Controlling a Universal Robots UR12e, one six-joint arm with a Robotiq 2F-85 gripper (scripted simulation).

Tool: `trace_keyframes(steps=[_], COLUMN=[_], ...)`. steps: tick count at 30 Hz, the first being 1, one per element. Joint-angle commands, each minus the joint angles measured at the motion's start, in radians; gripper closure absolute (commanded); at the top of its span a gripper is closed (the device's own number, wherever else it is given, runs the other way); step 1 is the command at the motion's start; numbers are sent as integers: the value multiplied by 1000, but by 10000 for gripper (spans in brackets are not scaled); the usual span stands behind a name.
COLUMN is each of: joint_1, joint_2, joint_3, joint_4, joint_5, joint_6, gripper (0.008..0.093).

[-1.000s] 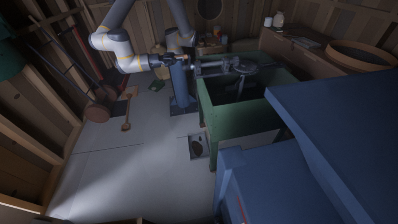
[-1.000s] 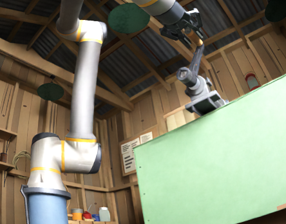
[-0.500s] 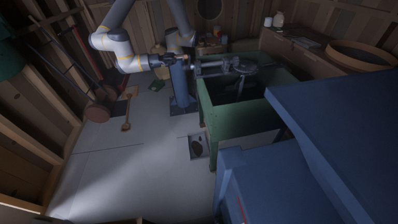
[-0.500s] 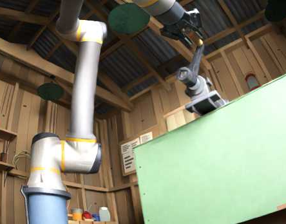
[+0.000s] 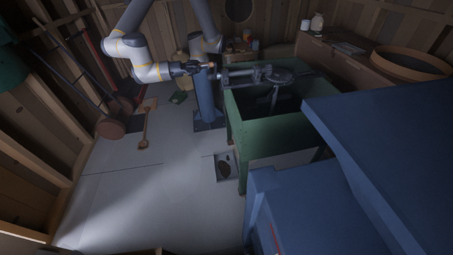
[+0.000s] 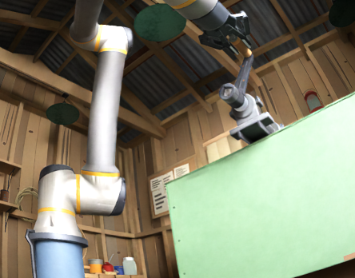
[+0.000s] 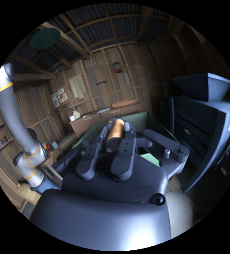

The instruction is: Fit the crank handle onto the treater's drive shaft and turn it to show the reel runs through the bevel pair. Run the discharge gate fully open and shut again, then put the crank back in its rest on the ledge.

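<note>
The crank handle sits on the end of the treater's drive shaft, its dark arm rising from the square hub to an orange-brown wooden grip. The shaft runs along the top of the green treater box to a bevel gear pair over the dark open interior. My gripper reaches in from the left at shaft height, with the wooden grip lying between its fingers. The discharge gate is not visible. The fingers are holding still around the grip.
Behind the treater a wooden workbench carries jars, a tray and a round sieve. A large blue machine fills the right foreground. My blue pedestal stands just left of the box. A wooden paddle and a hand truck are at left.
</note>
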Motion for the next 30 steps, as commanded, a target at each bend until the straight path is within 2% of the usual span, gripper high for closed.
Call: trace_keyframes(steps=[1,23,30], joint_1=[0,0,0], joint_2=[-1,-1,-1], joint_3=[-1,-1,-1], joint_4=[0,0,0], joint_5=[0,0,0], joint_6=[0,0,0], gripper=[652,710,846])
